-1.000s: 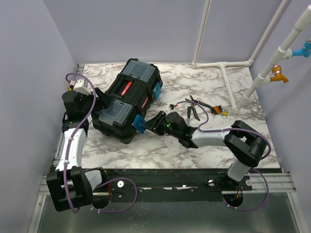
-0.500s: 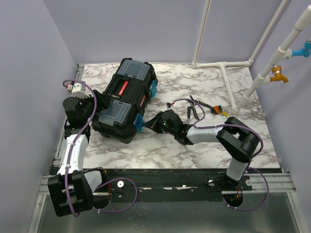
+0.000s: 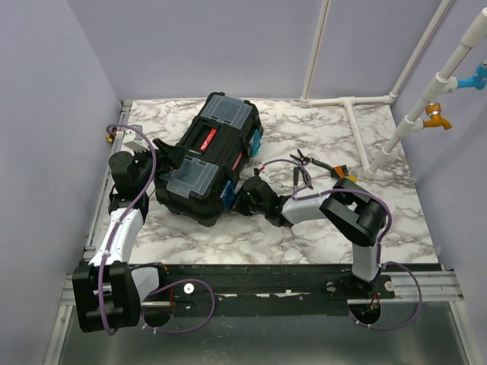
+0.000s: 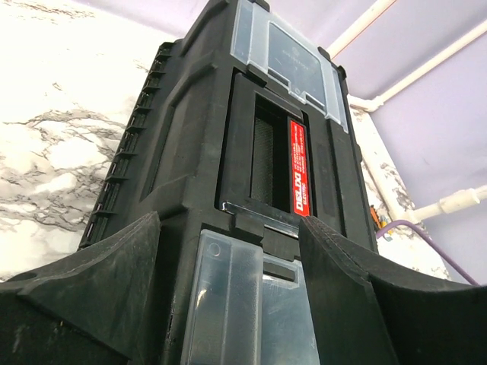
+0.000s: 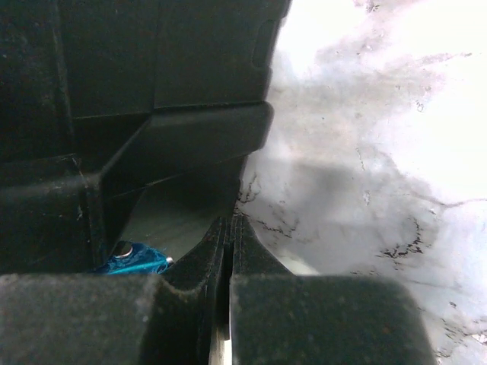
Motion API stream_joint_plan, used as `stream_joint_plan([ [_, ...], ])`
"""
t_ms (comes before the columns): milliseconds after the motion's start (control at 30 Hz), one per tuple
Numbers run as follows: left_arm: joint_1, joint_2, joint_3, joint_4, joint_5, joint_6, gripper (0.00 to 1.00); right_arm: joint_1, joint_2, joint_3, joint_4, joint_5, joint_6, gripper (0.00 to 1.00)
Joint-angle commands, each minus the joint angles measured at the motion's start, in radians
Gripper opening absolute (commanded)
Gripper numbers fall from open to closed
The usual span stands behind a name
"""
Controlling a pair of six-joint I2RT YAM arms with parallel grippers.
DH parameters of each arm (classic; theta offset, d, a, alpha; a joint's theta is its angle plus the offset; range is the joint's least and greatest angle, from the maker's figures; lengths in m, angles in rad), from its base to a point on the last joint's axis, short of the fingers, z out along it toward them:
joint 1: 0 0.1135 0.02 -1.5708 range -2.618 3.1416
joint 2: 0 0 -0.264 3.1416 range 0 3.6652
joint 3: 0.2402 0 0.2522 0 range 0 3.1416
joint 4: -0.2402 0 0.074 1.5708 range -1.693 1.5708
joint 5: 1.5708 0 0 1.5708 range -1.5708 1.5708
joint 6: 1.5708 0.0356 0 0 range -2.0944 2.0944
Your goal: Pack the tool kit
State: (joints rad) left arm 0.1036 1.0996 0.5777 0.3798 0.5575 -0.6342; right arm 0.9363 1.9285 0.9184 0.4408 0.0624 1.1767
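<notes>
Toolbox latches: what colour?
Teal. The latches show best in the top external view, along one long side of the toolbox.

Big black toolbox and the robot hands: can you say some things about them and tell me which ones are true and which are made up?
1. The large black plastic toolbox has its lid shut. True.
2. The left gripper is squeezed shut. False: it is spread wide open at the toolbox's end.
3. The right gripper is shut, close to a teal latch. True.
4. All the small hand tools are packed inside the toolbox. False: some lie out on the white marble table, to the toolbox's right.
</notes>
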Motion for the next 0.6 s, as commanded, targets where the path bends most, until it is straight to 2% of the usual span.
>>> stream_joint_plan([
  [0,-0.1,0.065,-0.146,-0.439,0.286,-0.14,0.72,-0.001,-0.04,0.079,0.055,-0.013,-0.038,0.01],
  [233,-0.212,0.071,-0.126,-0.316,0.209,-0.236,0.8,-0.117,-0.016,0.24,-0.165,-0.171,-0.151,0.01],
  [367,-0.238,0.187,-0.05,-0.229,0.203,-0.27,0.81,-0.169,0.078,0.419,-0.315,-0.233,-0.226,0.01],
  [500,-0.25,0.33,0.034,-0.042,0.227,-0.366,0.8,-0.242,0.17,0.555,-0.365,-0.279,-0.254,0.01],
  [567,-0.263,0.387,0.108,-0.022,0.213,-0.379,0.8,-0.279,0.206,0.626,-0.405,-0.29,-0.266,0.01],
])
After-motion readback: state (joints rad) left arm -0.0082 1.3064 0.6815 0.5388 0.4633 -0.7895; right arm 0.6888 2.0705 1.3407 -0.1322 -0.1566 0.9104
